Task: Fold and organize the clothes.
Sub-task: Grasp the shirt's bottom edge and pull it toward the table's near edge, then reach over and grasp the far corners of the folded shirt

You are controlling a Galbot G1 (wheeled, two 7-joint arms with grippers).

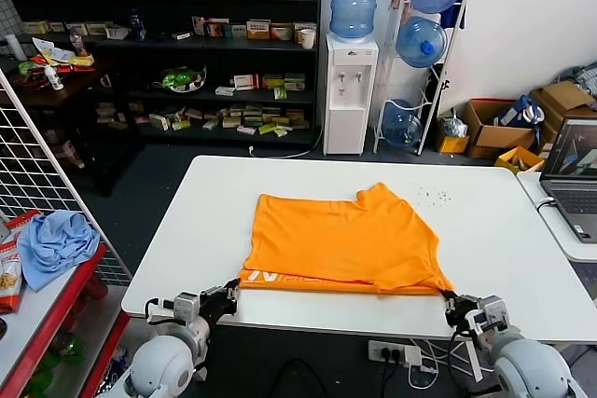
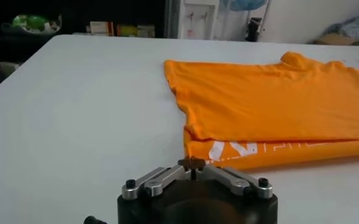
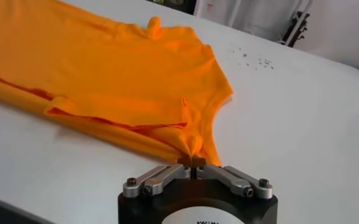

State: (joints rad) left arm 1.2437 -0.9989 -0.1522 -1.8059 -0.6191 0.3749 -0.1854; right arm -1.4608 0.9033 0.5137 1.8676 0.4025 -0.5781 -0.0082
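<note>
The bright orange T-shirt (image 1: 345, 235) lies flat on the white table (image 1: 504, 230), with its near hem folded up so that the pale lettering (image 1: 280, 279) shows along the front edge. My left gripper (image 1: 233, 288) sits at the shirt's near left corner. Its fingers meet at the cloth's edge (image 2: 192, 162), just below the lettering (image 2: 228, 148). At the near right corner, my right gripper (image 1: 451, 301) is shut on a pinched peak of orange cloth (image 3: 192, 161). The rest of the shirt (image 3: 94, 67) spreads away from it.
A light blue cloth (image 1: 56, 244) lies on a red shelf at the left, beside a wire grid (image 1: 37, 165). A laptop (image 1: 571, 174) stands on a side table at the right. Small dark specks (image 1: 431, 196) dot the table behind the shirt.
</note>
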